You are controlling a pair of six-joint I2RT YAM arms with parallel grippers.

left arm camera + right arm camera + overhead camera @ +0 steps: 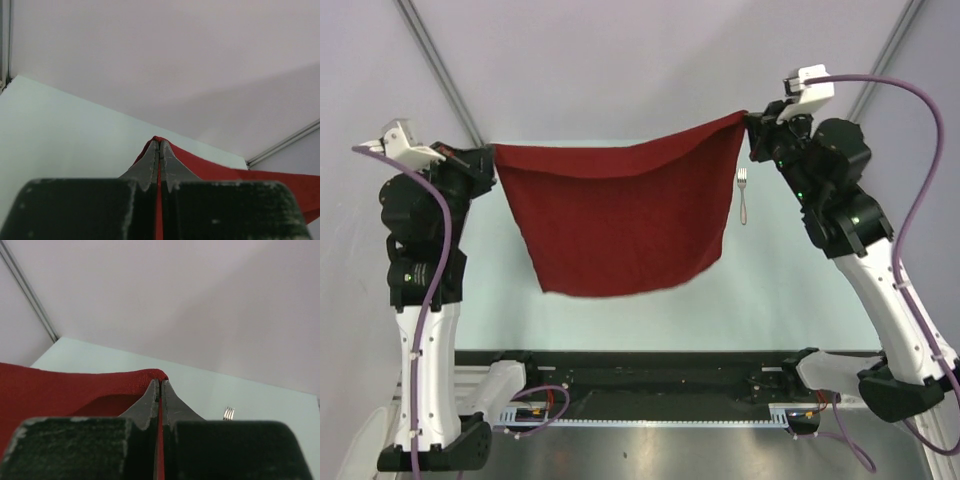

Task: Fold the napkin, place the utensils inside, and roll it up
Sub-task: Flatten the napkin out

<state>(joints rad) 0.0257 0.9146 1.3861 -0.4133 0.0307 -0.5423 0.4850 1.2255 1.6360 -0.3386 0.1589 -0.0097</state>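
The napkin (620, 220) hung spread above the table (620, 320), the left gripper (492, 157) and the right gripper (750, 125) each clamped on a top corner. I judged it best to lower both evenly, keeping the top edge taut, so it lay flat beside the fork (742, 195), not over it. I could read no writing.

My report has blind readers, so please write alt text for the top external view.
A dark red napkin hangs spread between the left tool and right tool, each shut on an upper corner. A small silver fork lies on the table, on the right tool's side.
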